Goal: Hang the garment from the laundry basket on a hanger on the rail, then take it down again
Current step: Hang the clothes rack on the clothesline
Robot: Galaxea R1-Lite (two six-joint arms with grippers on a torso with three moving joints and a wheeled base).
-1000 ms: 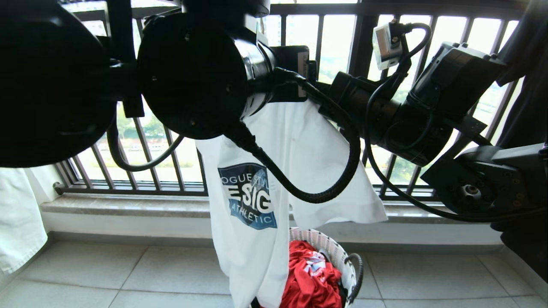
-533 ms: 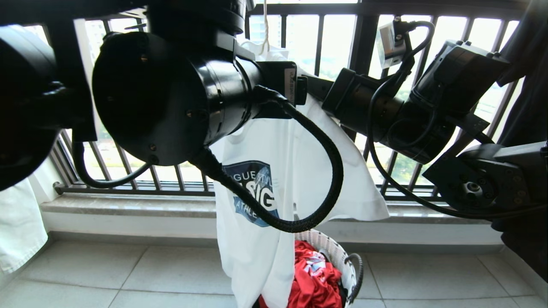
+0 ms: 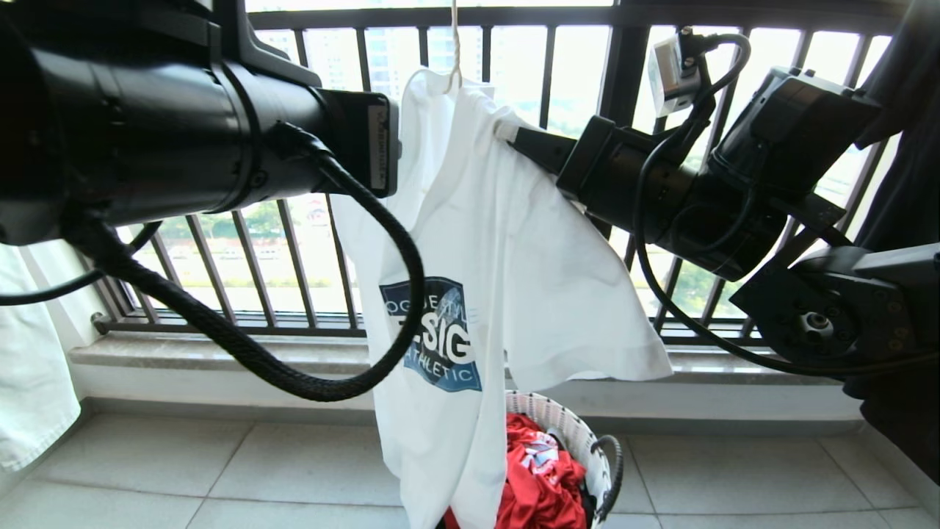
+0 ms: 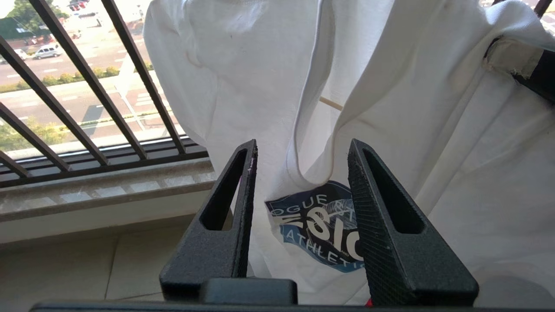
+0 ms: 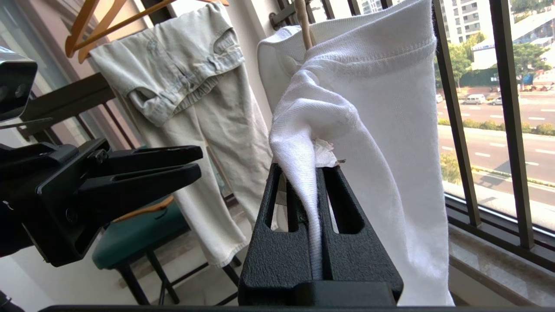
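Observation:
The garment (image 3: 514, 242), a white T-shirt with a blue chest logo (image 3: 433, 342), hangs from the cream hanger, whose hook (image 3: 455, 44) rises out of the collar. My right gripper (image 3: 514, 136) is shut on a fold of the shirt near the collar (image 5: 299, 143). My left gripper (image 4: 303, 143) is open with nothing between its fingers, facing the shirt's neck opening a short way off. It also appears from the side at the left edge of my right wrist view. The laundry basket (image 3: 580, 433) stands on the floor below, holding a red garment (image 3: 536, 470). The rail is out of view.
A black railing of vertical bars (image 3: 294, 242) and a stone sill (image 3: 220, 353) run behind the shirt. Pale denim trousers (image 5: 186, 86) hang on a wooden hanger over a teal stool (image 5: 130, 234). White cloth (image 3: 29, 367) hangs at far left, dark fabric (image 3: 903, 147) at far right.
My left arm has swung left and back from the top of the shirt, uncovering the collar and the hanger's hook. The right gripper has kept its hold in place.

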